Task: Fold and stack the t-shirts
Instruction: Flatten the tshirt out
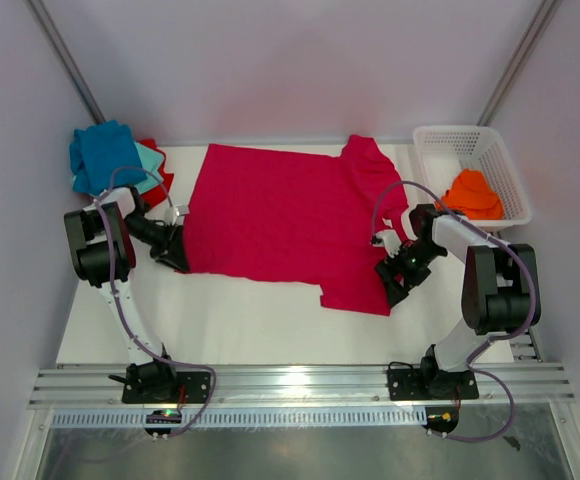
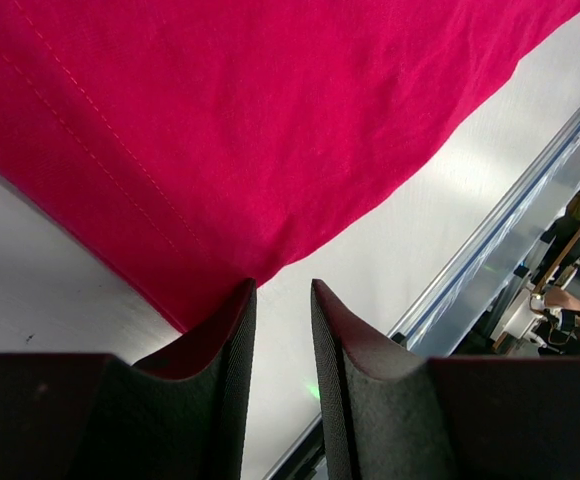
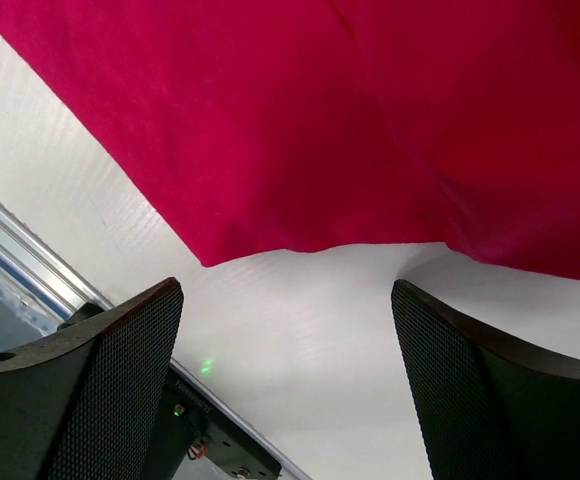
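A large crimson t-shirt [image 1: 280,215] lies spread flat across the table, with a sleeve at the back right. My left gripper [image 1: 175,255] sits low at its left near corner. In the left wrist view the shirt [image 2: 270,120] ends at the left fingertip, and the left gripper [image 2: 282,290] shows a narrow gap with only bare table in it. My right gripper [image 1: 395,280] is at the shirt's right near corner. It stands wide open [image 3: 286,290] over bare table, just short of the hem [image 3: 320,120]. Blue [image 1: 105,155], teal [image 1: 150,160] and red [image 1: 162,178] tees are piled at the back left.
A white lattice basket [image 1: 490,150] stands at the back right with an orange tee [image 1: 470,195] in it. The white table [image 1: 260,320] shows bare in front of the shirt. A metal rail [image 1: 300,385] runs along the near edge.
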`<act>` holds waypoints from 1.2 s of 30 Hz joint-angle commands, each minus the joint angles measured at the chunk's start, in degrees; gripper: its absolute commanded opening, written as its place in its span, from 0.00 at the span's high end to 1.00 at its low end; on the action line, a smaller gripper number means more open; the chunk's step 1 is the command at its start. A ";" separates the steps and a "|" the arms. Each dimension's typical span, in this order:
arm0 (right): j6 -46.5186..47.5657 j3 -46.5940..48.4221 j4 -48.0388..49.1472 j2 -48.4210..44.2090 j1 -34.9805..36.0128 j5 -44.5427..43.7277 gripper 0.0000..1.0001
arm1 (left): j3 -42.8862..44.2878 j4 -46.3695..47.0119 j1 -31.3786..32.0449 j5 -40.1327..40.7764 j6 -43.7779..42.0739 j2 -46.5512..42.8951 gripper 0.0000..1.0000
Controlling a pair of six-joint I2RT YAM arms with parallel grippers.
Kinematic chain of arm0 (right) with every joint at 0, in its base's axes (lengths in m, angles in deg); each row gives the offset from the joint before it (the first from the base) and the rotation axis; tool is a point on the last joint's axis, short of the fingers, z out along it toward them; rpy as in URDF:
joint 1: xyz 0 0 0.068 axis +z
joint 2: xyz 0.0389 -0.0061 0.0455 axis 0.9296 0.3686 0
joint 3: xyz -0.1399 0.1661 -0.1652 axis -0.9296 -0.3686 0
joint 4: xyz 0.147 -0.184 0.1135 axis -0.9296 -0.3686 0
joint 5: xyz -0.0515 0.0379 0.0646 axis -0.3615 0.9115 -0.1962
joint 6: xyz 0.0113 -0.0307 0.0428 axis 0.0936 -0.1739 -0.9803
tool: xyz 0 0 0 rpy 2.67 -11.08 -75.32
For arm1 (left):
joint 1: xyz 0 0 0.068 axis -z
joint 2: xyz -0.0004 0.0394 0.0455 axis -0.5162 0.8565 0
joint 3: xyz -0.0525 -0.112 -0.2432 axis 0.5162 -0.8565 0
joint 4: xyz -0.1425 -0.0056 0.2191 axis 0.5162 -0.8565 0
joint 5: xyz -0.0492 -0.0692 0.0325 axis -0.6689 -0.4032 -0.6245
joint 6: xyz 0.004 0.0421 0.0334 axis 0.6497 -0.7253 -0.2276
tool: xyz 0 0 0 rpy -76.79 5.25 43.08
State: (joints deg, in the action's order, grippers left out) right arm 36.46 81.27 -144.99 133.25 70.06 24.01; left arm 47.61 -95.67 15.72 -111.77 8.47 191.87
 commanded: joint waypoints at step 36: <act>1.80 3.28 -0.02 6.29 3.05 4.38 0.88 | 1.19 -2.20 -0.11 -4.00 -2.38 0.74 0.94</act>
State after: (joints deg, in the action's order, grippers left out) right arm 37.27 84.88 -145.63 140.69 72.88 29.19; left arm 47.63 -96.24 15.72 -113.87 8.07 192.06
